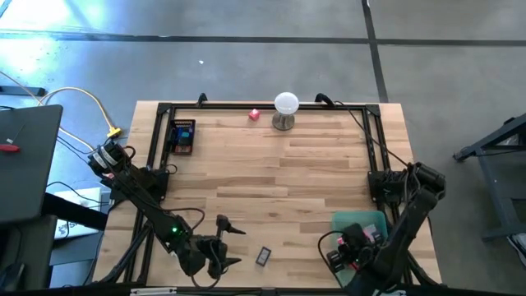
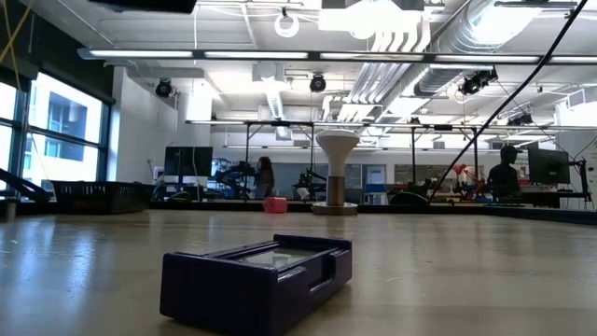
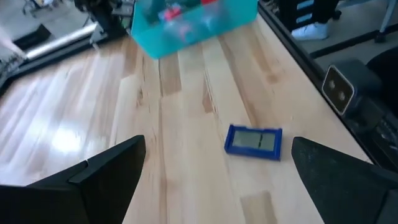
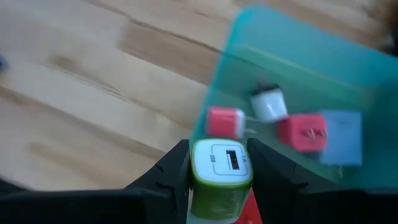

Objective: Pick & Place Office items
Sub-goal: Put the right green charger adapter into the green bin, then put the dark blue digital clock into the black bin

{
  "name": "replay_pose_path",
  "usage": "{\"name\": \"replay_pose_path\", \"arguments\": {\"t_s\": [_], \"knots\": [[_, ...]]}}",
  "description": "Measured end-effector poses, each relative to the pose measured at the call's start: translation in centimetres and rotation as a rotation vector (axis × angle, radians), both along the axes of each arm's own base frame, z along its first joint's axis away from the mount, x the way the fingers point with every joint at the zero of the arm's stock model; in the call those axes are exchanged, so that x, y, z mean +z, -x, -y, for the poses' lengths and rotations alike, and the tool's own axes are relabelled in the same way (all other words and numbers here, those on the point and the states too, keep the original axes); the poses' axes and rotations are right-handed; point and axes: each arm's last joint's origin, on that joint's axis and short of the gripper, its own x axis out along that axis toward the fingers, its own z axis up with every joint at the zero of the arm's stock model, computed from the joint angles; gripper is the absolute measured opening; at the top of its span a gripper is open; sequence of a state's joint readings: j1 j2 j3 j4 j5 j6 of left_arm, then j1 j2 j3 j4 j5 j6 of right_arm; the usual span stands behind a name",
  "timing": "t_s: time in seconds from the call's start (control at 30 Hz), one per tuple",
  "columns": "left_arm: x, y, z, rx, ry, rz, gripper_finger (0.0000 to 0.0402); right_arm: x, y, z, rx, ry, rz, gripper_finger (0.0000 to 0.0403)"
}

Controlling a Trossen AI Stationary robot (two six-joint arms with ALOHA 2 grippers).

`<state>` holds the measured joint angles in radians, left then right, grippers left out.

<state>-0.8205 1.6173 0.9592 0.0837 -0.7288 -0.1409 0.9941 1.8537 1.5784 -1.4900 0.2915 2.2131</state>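
Observation:
My right gripper (image 4: 221, 167) (image 1: 347, 247) is shut on a green-and-white block and hovers over the near edge of a teal bin (image 4: 292, 74) (image 1: 359, 222). Pink (image 4: 225, 122), white (image 4: 268, 104), red (image 4: 301, 132) and pale blue (image 4: 341, 137) pieces lie in the bin. My left gripper (image 3: 214, 150) (image 1: 237, 245) is open near the table's near edge. A flat blue piece (image 3: 253, 142) (image 1: 263, 256) (image 2: 256, 278) lies flat on the wood just beyond its fingers. A pink piece (image 1: 255, 114) (image 2: 274, 204) rests near the far edge. My right gripper pinches the green-and-white block (image 4: 220, 163) between its two fingers, one on each of two opposite sides. The block's white face with a slot points up toward the wrist camera. It is lifted clear, above the teal bin's edge.
A white ball on a metal stand (image 1: 285, 109) (image 2: 338, 173) stands at the far edge beside the pink piece. A dark box with coloured contents (image 1: 182, 136) lies far left. A black frame (image 1: 263, 107) runs around the table. Bare wood fills the table's middle.

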Motion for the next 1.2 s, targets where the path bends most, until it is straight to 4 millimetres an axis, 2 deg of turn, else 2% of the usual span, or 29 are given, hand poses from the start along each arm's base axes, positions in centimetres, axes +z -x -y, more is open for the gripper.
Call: {"name": "replay_pose_path", "arguments": {"t_s": [0.17,0.5,0.8,1.07,1.2], "knots": [[-0.4,0.2,0.0,-0.032,0.033,-0.057,0.0394,-2.2,0.8,-0.4,-0.067,-0.027,-0.085,0.0122],[-0.7,0.1,0.2,-0.185,0.186,-0.189,0.0394,-5.5,0.7,-0.6,-0.059,-0.094,-0.059,0.0135],[-0.9,0.2,0.2,-0.223,0.194,-0.230,0.0394,-6.0,0.7,-0.8,-0.054,-0.120,-0.039,0.0181],[-1.3,0.4,0.0,-0.193,0.208,-0.271,0.0394,-6.0,0.6,-0.7,0.039,-0.099,-0.063,0.0188],[-1.3,0.5,0.0,-0.187,0.224,-0.287,0.0394,-5.4,0.5,-0.4,0.083,-0.031,-0.017,0.0188]]}}
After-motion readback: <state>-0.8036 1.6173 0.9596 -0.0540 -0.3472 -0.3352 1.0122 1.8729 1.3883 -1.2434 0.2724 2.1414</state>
